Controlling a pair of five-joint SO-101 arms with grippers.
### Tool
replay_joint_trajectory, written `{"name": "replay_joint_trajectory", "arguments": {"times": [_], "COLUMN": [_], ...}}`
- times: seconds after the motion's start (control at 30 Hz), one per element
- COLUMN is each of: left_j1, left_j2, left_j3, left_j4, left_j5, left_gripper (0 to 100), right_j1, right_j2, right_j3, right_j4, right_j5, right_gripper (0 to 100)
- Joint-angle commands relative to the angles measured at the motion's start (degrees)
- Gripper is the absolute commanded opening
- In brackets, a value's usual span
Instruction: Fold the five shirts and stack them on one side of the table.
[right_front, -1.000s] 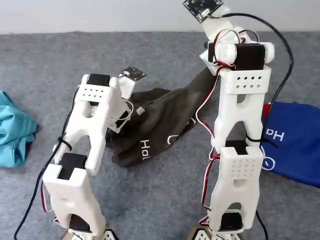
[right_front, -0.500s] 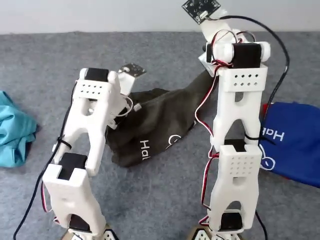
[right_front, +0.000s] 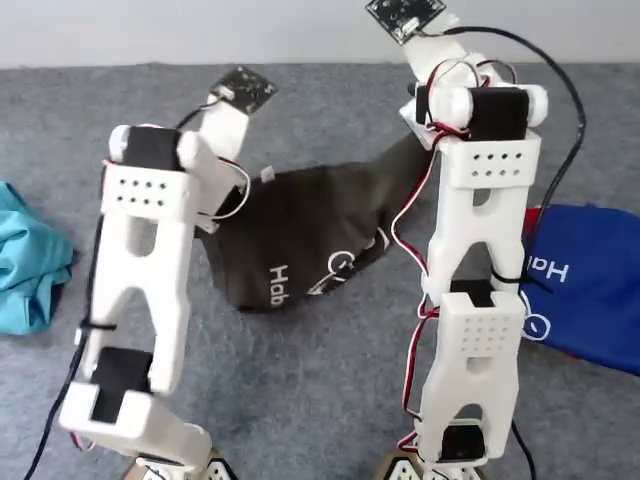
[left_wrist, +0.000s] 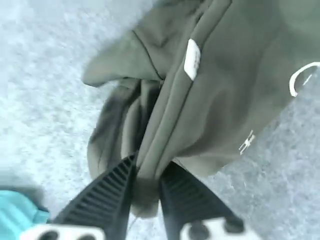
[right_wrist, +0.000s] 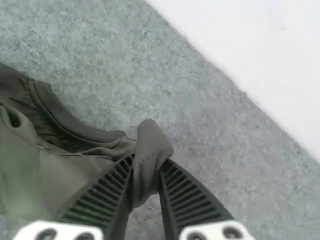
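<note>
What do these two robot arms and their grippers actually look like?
Both the left arm and right arm are white plastic shells with rows of small holes around black motor blocks. Thin red, white and black wires loop along them; a thicker black cable runs to the right arm. The left gripper and right gripper each have two black ridged fingers on a white base.

- Grey table (right_front: 300, 400) with a carpet-like, speckled, matte surface.
- Plain white backdrop (right_front: 200, 30) behind the far edge, meeting the table in a straight line; I can't tell whether it is a wall or a board.
- Soft, even light with faint shadows.
</note>
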Motion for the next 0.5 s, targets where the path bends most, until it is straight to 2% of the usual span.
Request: {"name": "replay_joint_trajectory", "arguments": {"times": [0.0,0.13,0.3,0.47], "left_j1": [-1.23,-1.85,0.79,3.78], "left_j2": [-6.77,-10.81,-12.13,-11.96], "left_j3": [-2.33,0.57,14.99,25.27], "left_j4": [1.05,1.14,1.14,-0.35], "left_j5": [0.26,-0.44,-3.87,-4.31], "left_gripper": [2,2,9,10], "right_j1": [-0.31,-0.04,-0.13,-0.4], "right_j2": [-5.67,-7.6,-7.87,-7.87], "right_j3": [-2.11,-1.67,-1.58,-1.58], "right_j4": [2.24,2.33,2.33,2.33], "right_j5": [-0.18,-0.18,-0.18,-0.35], "right_gripper": [0.9,0.9,0.9,0.9]}}
